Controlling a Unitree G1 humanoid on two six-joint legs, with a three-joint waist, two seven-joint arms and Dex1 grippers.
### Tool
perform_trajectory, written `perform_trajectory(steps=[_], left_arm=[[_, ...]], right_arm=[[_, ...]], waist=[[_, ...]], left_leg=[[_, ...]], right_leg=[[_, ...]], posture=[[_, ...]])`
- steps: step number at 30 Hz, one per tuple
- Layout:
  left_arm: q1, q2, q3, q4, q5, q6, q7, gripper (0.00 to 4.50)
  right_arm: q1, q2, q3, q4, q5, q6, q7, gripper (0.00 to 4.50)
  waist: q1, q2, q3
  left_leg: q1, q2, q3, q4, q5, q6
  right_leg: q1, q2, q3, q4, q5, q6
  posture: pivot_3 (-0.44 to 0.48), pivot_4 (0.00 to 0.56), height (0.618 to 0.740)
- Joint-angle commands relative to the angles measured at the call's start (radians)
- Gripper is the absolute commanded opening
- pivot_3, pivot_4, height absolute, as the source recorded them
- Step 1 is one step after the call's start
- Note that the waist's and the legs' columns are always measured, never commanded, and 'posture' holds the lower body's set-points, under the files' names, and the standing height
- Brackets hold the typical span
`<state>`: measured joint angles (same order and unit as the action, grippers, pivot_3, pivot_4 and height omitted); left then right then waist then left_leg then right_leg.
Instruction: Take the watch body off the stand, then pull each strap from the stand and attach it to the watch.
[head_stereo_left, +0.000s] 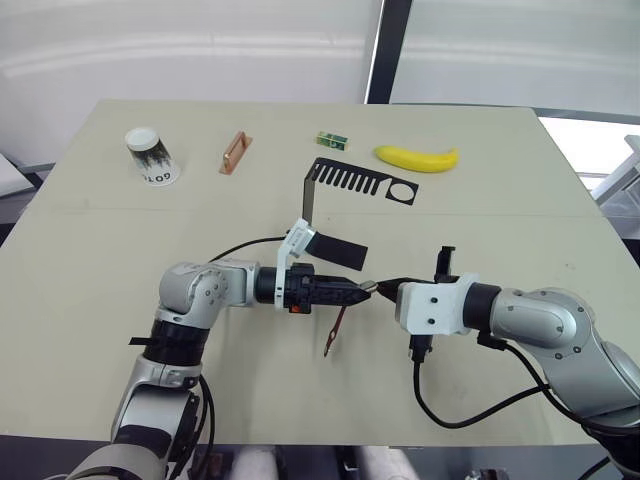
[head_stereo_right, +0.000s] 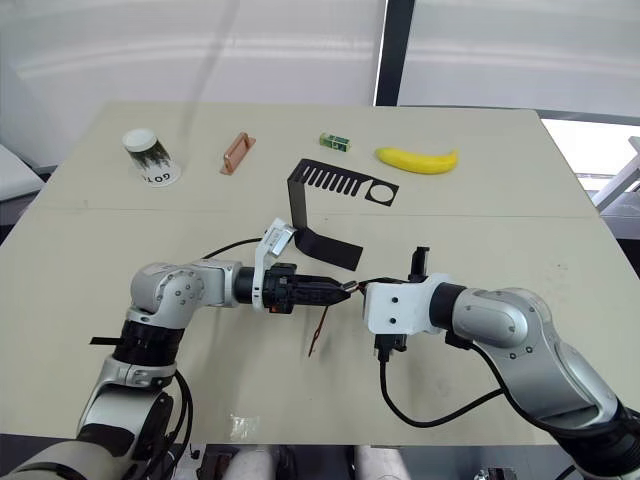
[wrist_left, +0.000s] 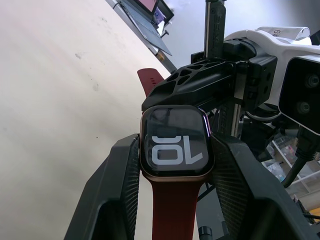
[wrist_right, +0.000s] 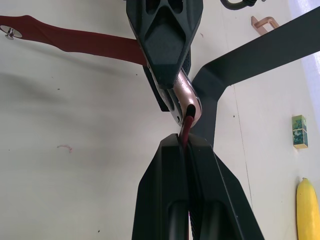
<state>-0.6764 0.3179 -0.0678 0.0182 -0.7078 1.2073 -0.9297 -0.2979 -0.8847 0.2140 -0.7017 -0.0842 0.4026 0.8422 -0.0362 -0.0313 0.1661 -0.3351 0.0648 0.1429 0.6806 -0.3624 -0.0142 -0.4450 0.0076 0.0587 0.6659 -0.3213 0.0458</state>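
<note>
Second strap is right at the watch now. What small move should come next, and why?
Probably ease the right gripper forward to seat its strap in the watch end. The left gripper clamps the case, one strap already hangs from it, and the second strap's tip just meets the case edge.

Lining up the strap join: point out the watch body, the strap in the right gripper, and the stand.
watch body (wrist_left: 176, 141), left wrist view, centre of its face.
strap in the right gripper (wrist_right: 185, 131), right wrist view, end at the case.
stand (head_stereo_left: 352, 179), left eye view, slotted top plate.
</note>
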Motion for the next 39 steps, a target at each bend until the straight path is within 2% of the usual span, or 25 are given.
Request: perform_trajectory(steps=[1, 20, 24, 27, 33, 34, 35, 38, 39], left_arm=[[-0.017, -0.019, -0.011, -0.027, -0.036, -0.019, -0.022, 1.61], [-0.009, -0.015, -0.024, -0.010, -0.023, -0.054, -0.026, 1.61], [-0.010, -0.005, -0.030, 0.005, -0.011, -0.076, -0.030, 1.61], [-0.022, 0.016, -0.041, 0.018, 0.009, -0.109, -0.049, 1.61], [-0.035, 0.086, -0.087, 0.010, 0.052, -0.200, -0.122, 1.61], [-0.034, 0.099, -0.097, 0.002, 0.063, -0.225, -0.138, 1.61], [-0.031, 0.119, -0.111, -0.010, 0.077, -0.257, -0.162, 1.61], [-0.014, 0.190, -0.158, -0.066, 0.134, -0.389, -0.251, 1.61], [-0.001, 0.224, -0.175, -0.098, 0.171, -0.482, -0.298, 1.61]], right_arm=[[-0.004, 0.008, -0.006, -0.031, 0.003, -0.004, 0.012, 0.00], [0.000, 0.006, -0.015, -0.044, 0.009, 0.003, 0.012, 0.00], [-0.003, 0.009, -0.051, -0.079, 0.051, 0.013, 0.021, 0.00], [0.022, 0.002, -0.184, -0.156, 0.228, 0.107, 0.080, 0.88], [0.055, -0.054, -0.541, -0.198, 0.665, 0.350, 0.189, 3.82], [0.060, -0.064, -0.598, -0.189, 0.751, 0.393, 0.196, 4.20], [0.072, -0.079, -0.664, -0.171, 0.835, 0.442, 0.204, 4.36], [0.131, -0.122, -0.810, -0.111, 0.996, 0.543, 0.225, 4.36], [0.159, -0.130, -0.849, -0.094, 1.041, 0.568, 0.230, 4.36]], waist=[[0.000, 0.000, 0.000], [0.000, 0.000, 0.000], [0.000, 0.000, 0.000], [0.003, 0.000, 0.000], [0.004, 0.000, 0.000], [0.004, 0.000, 0.000], [0.004, 0.000, 0.000], [0.005, 0.000, 0.000], [0.004, 0.000, 0.000]], left_leg=[[0.000, 0.000, 0.000, 0.000, 0.000, 0.000], [0.000, 0.000, 0.000, 0.000, 0.000, 0.000], [0.000, 0.000, 0.000, 0.000, 0.000, 0.000], [0.000, 0.000, 0.000, 0.000, 0.000, 0.000], [0.000, 0.000, -0.001, 0.000, 0.000, 0.000], [0.000, 0.000, -0.001, 0.000, 0.000, 0.000], [0.000, 0.000, -0.001, 0.000, 0.000, 0.000], [-0.001, 0.000, -0.001, -0.001, 0.000, 0.000], [-0.001, 0.000, -0.001, -0.001, 0.000, 0.000]], right_leg=[[0.000, 0.000, 0.000, 0.000, 0.000, 0.000], [0.000, 0.000, 0.000, 0.000, 0.000, 0.000], [0.000, 0.000, 0.000, 0.000, 0.000, 0.000], [0.000, 0.000, 0.000, 0.000, 0.000, 0.000], [0.000, 0.000, 0.000, 0.000, 0.000, 0.000], [0.000, 0.000, 0.000, 0.000, 0.000, 0.000], [0.000, 0.000, 0.000, 0.000, 0.000, 0.000], [0.000, 0.000, 0.000, -0.001, 0.000, 0.000], [0.001, 0.000, 0.000, -0.001, 0.000, 0.000]], posture=[[0.000, 0.150, 0.740], [0.000, 0.150, 0.740], [0.000, 0.150, 0.740], [0.000, 0.150, 0.740], [0.000, 0.150, 0.740], [0.000, 0.150, 0.740], [0.000, 0.150, 0.740], [0.000, 0.150, 0.740], [0.000, 0.150, 0.740]])
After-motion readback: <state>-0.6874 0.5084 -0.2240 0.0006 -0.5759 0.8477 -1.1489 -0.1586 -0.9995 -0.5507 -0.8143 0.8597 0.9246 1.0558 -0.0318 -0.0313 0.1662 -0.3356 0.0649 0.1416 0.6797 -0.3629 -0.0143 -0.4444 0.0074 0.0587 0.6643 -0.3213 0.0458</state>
